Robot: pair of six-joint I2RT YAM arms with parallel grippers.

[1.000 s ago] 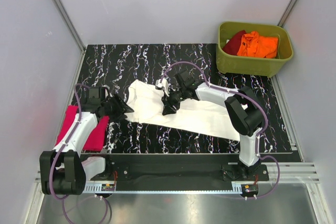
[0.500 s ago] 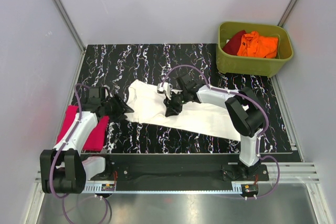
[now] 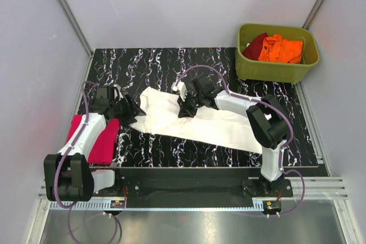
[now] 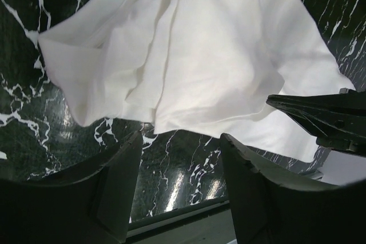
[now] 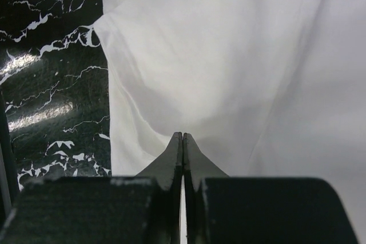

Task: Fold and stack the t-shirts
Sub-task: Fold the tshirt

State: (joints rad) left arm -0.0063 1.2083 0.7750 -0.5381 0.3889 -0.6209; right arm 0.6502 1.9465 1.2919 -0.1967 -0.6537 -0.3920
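While the right hand [image 5: 182,135] pinches the white t-shirt [image 3: 200,121] on the black marbled table [image 3: 143,67], the left hand [image 4: 181,138] gapes.

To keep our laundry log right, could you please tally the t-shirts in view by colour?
white t-shirt: 1
magenta-pink t-shirt: 1
orange t-shirt, in the olive-green tub: 1
dark red t-shirt, in the same tub: 1
Total: 4 t-shirts visible

Soft matt cloth, creased: white shirt [image 3: 197,123]. Matt cloth: pink shirt [image 3: 105,144]. Glossy, reflective black marble-look, white veins: counter [image 3: 143,64]. Smooth olive plastic, slight sheen: tub [image 3: 269,72].
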